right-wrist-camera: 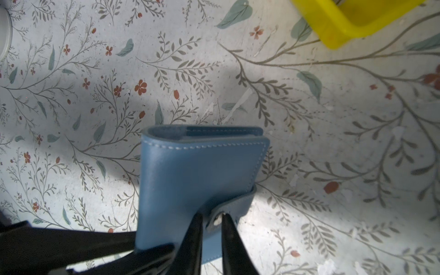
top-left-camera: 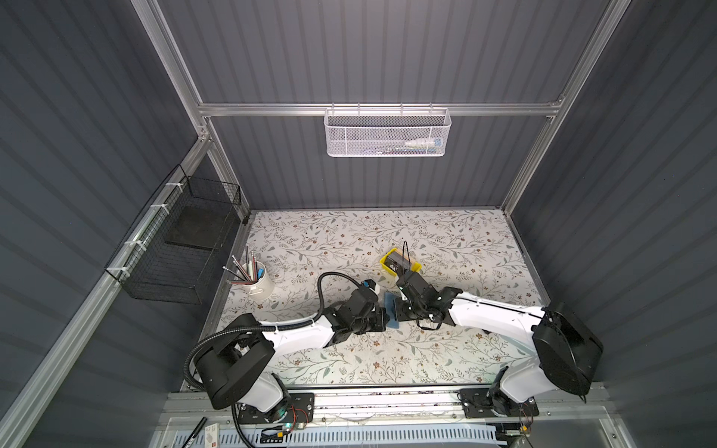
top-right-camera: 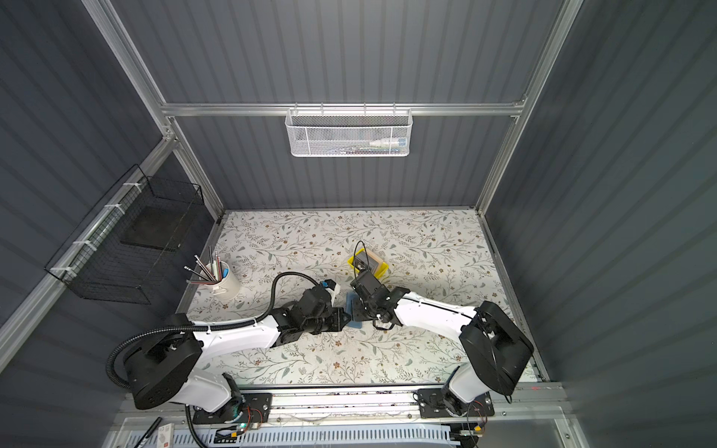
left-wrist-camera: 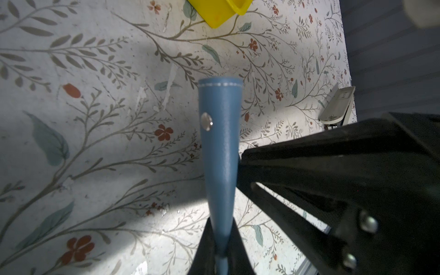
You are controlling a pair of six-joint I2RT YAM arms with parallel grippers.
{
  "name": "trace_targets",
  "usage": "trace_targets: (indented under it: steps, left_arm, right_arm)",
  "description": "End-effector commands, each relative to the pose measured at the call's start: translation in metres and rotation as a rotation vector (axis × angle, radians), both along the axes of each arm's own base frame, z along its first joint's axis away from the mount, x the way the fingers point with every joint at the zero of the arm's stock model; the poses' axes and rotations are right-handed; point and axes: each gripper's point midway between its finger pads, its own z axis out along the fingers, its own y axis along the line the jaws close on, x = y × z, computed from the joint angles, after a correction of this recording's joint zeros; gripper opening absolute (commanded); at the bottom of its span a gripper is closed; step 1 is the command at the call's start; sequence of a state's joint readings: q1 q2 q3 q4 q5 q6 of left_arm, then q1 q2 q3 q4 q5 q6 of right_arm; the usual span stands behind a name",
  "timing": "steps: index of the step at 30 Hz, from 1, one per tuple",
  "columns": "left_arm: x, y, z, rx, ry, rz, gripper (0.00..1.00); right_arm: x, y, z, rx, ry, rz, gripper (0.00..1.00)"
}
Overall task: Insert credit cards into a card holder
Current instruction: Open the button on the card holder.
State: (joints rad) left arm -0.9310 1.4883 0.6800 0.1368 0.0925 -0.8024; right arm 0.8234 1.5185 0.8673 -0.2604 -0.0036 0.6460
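Observation:
The blue card holder [top-left-camera: 390, 310] [top-right-camera: 355, 311] is held folded just above the middle of the table, between both grippers. My left gripper [left-wrist-camera: 221, 229] is shut on one edge of it. In the left wrist view the card holder [left-wrist-camera: 220, 142] shows edge-on, with a metal snap stud. My right gripper [right-wrist-camera: 213, 221] is closing on the snap tab strap [right-wrist-camera: 235, 207], which sticks out from the card holder [right-wrist-camera: 197, 171]. The black credit cards [top-left-camera: 396, 262] [top-right-camera: 362, 259] lie in the yellow tray beyond the grippers.
The yellow tray [top-left-camera: 414, 267] [top-right-camera: 382, 268] stands just behind my right gripper, with a thin cable looping over it. A white cup of pens [top-left-camera: 259, 283] is at the left. A black wire basket [top-left-camera: 182, 248] hangs on the left wall and a white mesh basket [top-left-camera: 388, 134] on the back.

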Motion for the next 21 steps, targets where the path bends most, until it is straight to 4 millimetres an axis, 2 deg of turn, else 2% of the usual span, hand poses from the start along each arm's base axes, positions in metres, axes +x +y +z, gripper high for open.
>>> trace_targets:
  steps: [1, 12, 21]
  left_arm:
    - [0.0039, -0.0066, 0.0125, -0.009, -0.039, -0.016, 0.09]
    - [0.0028, -0.0071, 0.0145, -0.013, -0.049, -0.019, 0.09]
    - [0.0021, -0.0070, 0.0149, -0.023, -0.062, -0.015, 0.09]
  right_arm:
    - [-0.0049, -0.0106, -0.0067, -0.043, 0.012, -0.007, 0.17]
    - [-0.0009, -0.0150, -0.0064, -0.062, -0.002, -0.039, 0.12]
    - [0.0001, -0.0181, -0.0057, -0.070, -0.010, -0.051, 0.04]
